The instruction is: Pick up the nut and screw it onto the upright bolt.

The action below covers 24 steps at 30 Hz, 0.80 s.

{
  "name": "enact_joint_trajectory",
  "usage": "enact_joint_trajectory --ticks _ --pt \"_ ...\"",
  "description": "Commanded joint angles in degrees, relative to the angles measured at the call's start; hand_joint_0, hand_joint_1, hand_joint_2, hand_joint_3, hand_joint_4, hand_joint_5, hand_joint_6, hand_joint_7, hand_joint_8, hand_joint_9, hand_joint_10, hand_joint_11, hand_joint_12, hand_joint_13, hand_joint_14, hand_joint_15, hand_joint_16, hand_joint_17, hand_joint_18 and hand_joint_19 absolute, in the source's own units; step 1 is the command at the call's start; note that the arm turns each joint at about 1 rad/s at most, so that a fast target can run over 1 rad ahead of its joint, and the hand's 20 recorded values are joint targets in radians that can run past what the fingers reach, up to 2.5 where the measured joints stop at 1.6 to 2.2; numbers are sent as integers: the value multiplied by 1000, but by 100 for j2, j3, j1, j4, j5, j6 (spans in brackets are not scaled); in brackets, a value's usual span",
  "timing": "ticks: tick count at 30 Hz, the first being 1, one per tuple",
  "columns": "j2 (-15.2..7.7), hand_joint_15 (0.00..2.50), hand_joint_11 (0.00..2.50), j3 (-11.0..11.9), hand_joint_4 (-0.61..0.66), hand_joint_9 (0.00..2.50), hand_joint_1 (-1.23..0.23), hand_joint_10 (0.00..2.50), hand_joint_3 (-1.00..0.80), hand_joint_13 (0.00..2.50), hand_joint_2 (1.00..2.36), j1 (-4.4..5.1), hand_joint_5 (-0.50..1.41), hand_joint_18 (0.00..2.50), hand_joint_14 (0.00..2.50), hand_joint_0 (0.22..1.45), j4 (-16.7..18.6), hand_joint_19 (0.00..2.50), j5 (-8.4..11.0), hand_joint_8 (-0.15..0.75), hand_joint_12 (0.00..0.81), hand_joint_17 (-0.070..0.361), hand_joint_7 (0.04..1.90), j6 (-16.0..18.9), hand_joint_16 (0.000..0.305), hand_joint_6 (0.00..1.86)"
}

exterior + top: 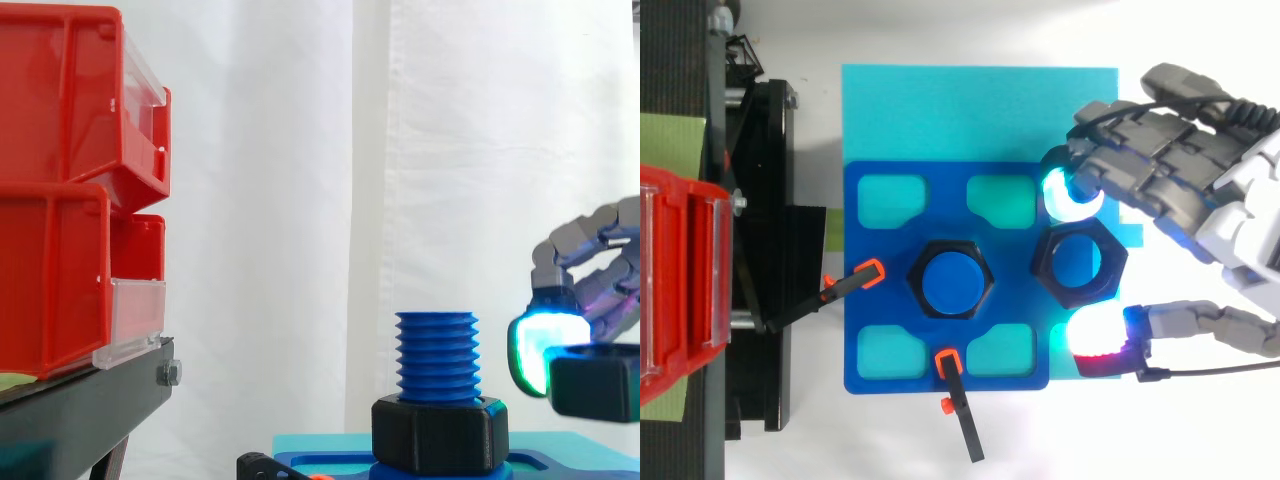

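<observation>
In the side view, the hand [600, 250] reaches in from the right. Its fingers [545, 350] are about half open and pinch the black nut [597, 382]. The nut hangs clear of the blue plate [540, 462], well to the right of the upright bolt [436, 352], and sits lower than the bolt's tip. A black hex collar [440, 435] sits at the bolt's foot.

The step in hand looks like carrying the nut across. To do it well, the nut should rise until its underside clears the top thread and only then travel left. It should be kept flat throughout, since a tilted nut would likely cross-thread.

In the top view, the nut lies just right of the bolt, and blue shows through its open hole. One glowing pad touches its far side and another touches its near side, while the palm sits further right. Because the hold is on two opposite sides, the hole is left free. The hole should be centred over the bolt's round top before lowering, and the first turn should be made with light downward pressure. Two orange-tipped clamps [870, 272] hold the plate at its left and near edges.
</observation>
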Motion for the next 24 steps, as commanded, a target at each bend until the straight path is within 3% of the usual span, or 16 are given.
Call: enact_joint_trajectory --ticks 1,3,6,12,16,18,24 --pt "102 20 135 49 223 644 -681 4 -500 533 1000 -68 -130 557 0 541 -126 211 -134 290 360 108 1271 1 48 501" --pt "102 24 141 76 224 644 -681 4 -500 536 1000 -77 -130 557 0 540 -152 214 -160 293 359 108 1271 1 48 501" --pt "93 20 135 234 224 645 -680 4 -500 537 1000 -174 -130 558 0 540 -302 211 -309 290 359 108 1272 10 48 501" --pt "93 31 139 568 226 649 -679 4 -500 539 1000 -367 -128 560 0 541 -302 210 -784 292 358 108 1273 1 48 501" --pt "93 29 141 691 226 649 -677 4 -500 543 1000 -490 -128 561 0 541 41 221 -1136 293 358 107 1275 10 48 501" --pt "93 27 144 682 233 656 -678 4 -500 543 1000 -525 -128 561 0 540 516 221 -1329 293 359 107 1274 -16 48 501" --pt "49 33 136 691 232 657 -676 6 -500 551 1000 -560 -127 564 0 540 770 224 -1452 293 358 107 1271 -157 48 501"
